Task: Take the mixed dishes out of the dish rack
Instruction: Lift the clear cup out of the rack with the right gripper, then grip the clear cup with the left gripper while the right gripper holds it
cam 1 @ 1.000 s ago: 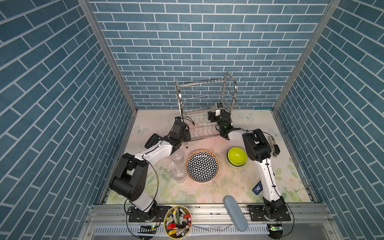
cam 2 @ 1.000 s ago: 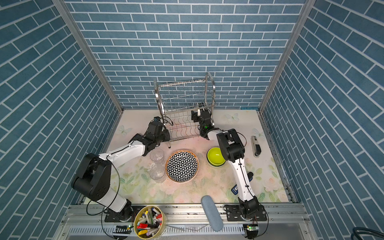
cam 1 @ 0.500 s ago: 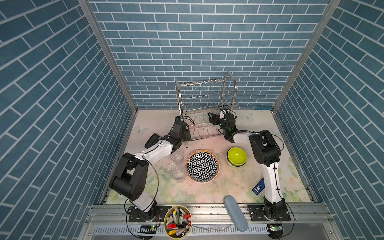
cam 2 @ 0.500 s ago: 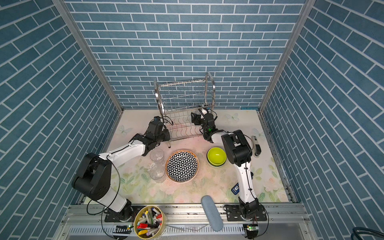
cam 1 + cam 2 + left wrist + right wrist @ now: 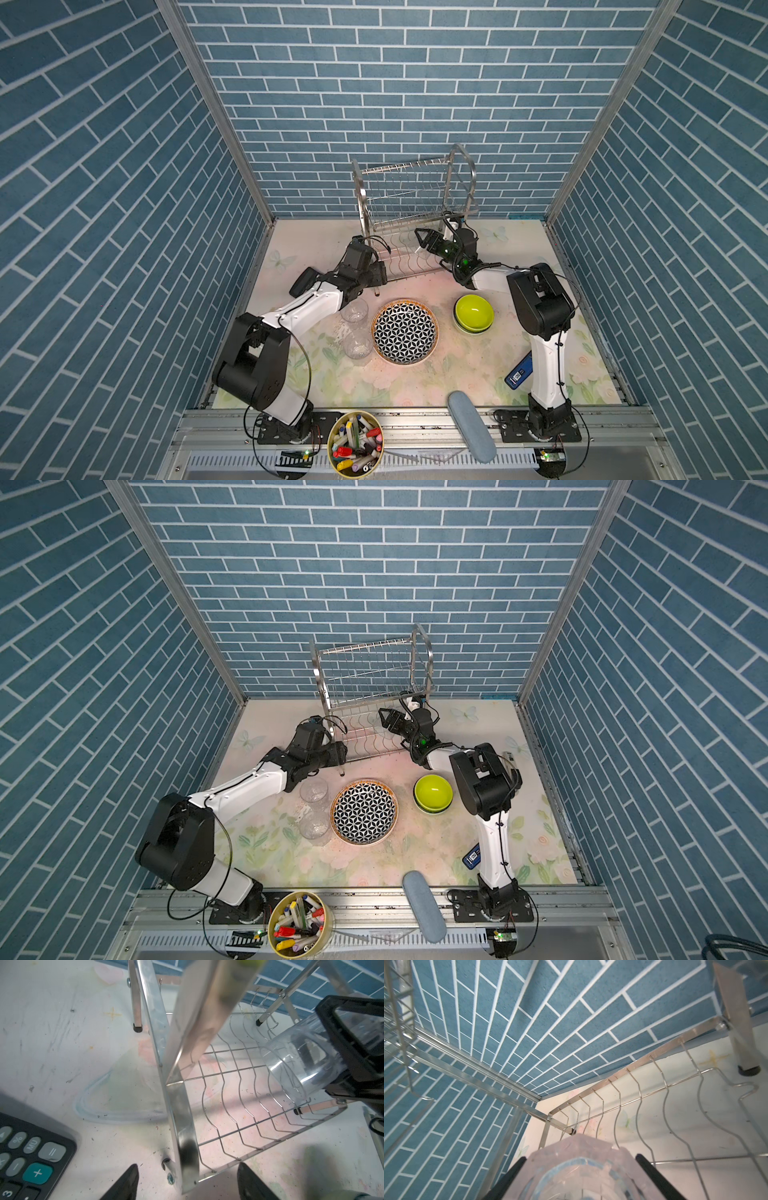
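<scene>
The right claw (image 5: 581, 1158) grips a clear glass (image 5: 295, 1064) low inside the dish rack (image 5: 361, 199) — tipped over, its length in line with that claw — while the left claw (image 5: 187, 1165) stands open astride the rack's near corner post.

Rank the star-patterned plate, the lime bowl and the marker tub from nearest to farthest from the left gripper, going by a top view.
1. The star-patterned plate, mid-table, close by the left gripper.
2. The lime bowl, farther off on the right side.
3. The marker tub, off the mat on the front rail.
</scene>
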Robot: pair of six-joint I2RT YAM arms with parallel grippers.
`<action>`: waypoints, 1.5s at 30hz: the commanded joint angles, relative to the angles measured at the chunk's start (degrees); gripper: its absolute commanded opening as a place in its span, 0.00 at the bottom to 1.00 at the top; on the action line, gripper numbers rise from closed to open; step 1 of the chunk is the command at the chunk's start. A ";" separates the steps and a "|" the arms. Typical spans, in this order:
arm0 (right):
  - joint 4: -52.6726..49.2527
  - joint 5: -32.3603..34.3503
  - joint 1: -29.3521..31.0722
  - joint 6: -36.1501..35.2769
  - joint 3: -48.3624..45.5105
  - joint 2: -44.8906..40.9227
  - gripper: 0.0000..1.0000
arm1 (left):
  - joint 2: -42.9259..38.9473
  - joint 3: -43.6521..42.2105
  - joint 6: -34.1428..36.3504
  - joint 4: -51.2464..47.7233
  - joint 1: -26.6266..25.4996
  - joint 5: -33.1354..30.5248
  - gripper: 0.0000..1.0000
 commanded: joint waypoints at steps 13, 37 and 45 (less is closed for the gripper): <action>14.36 -3.17 1.62 20.31 -7.31 -7.99 0.00 | -14.28 -8.21 -0.85 1.34 -2.94 -3.07 0.83; 21.74 -1.10 7.42 29.04 -17.41 -15.10 0.00 | -13.38 -7.29 -4.53 14.77 -13.38 1.34 0.85; 21.86 -1.58 8.17 29.10 -18.47 -16.80 0.00 | -8.71 -3.31 -5.08 16.80 -13.46 3.56 0.73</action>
